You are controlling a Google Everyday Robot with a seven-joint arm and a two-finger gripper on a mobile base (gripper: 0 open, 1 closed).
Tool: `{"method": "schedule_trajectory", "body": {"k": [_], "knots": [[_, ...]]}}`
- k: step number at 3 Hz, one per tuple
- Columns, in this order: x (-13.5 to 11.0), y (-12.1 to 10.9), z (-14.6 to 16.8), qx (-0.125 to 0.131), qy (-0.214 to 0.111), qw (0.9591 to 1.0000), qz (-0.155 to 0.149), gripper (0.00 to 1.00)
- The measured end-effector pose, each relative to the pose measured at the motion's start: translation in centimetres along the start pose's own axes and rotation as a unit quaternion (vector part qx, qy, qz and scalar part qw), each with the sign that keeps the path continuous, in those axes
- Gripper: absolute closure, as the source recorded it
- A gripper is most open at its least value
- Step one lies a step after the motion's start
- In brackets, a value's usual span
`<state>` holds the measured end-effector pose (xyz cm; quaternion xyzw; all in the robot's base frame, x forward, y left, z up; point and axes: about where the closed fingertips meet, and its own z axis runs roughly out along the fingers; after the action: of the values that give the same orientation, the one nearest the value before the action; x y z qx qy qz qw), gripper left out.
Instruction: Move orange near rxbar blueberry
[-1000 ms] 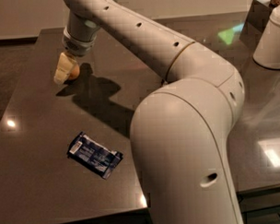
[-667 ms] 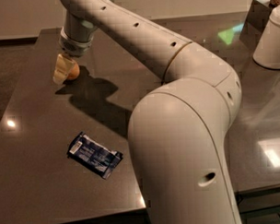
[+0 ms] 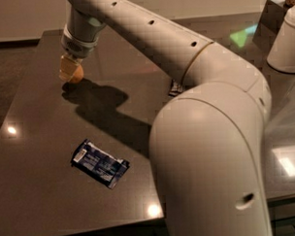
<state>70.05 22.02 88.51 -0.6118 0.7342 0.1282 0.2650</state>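
Barely shifted since a second ago: gripper (image 3: 68, 73), at far-left of dark table (image 3: 38, 192), jaws closed on orange (image 3: 78, 74). Rxbar blueberry (image 3: 99, 163): lying flat near front edge, well apart from orange.

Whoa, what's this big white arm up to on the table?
A one-armed robot is reaching across a dark table. Its claw is down at a small orange near the far left corner; whether it actually grips the fruit I cannot tell. The rxbar blueberry, a dark blue wrapper, lies flat nearer the front edge, well apart from the orange, so the fruit has not yet been brought beside it.
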Motion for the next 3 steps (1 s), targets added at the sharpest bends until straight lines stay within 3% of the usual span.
{"method": "schedule_trajectory", "body": {"k": [1,2,3], "knots": [[0.5,0.7,-2.3,0.005,-0.016,0.9996,-0.022,1.00],[3.1,2.7,-7.0,0.013,-0.051,0.9979,-0.036,1.00],[7.5,5.8,-10.6,0.013,-0.060,0.9962,-0.061,1.00]]}}
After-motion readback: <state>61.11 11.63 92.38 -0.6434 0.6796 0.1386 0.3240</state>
